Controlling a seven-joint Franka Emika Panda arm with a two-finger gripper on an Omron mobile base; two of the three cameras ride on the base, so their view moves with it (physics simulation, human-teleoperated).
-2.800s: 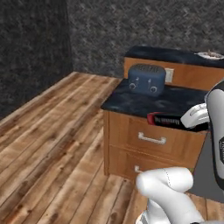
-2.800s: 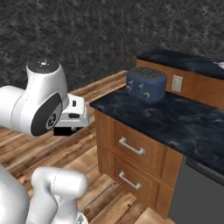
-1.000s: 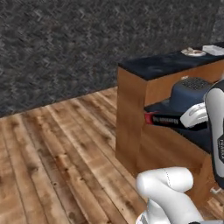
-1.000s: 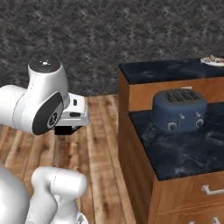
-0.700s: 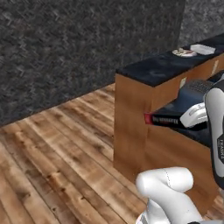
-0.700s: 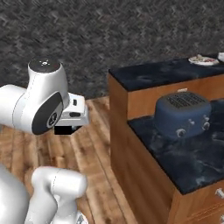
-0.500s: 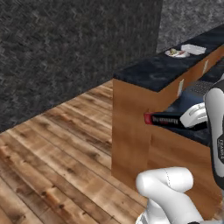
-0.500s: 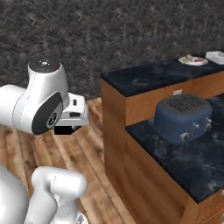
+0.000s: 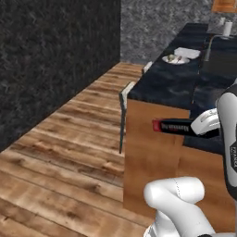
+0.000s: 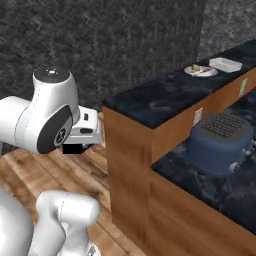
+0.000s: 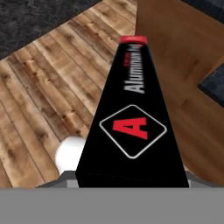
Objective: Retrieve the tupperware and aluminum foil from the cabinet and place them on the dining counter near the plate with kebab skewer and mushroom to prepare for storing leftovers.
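The counter (image 9: 162,88) runs toward 1 o'clock, with the plate (image 9: 175,59) and tupperware (image 9: 187,52) at its far end. A toaster (image 10: 220,142) sits lower, at 3 o'clock. The gripper (image 9: 203,127) clamps the foil (image 11: 131,127) box, held level beside the counter's wooden end.

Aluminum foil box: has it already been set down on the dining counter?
No, the aluminum foil box is carried out in front of the arm, over the wood floor beside the dining counter.

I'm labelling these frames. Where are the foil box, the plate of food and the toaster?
foil box (image 11: 133,131): hand view, on the red A logo on its top face.
plate (image 10: 201,71): right base view, on its middle.
toaster (image 10: 220,142): right base view, on its blue body.
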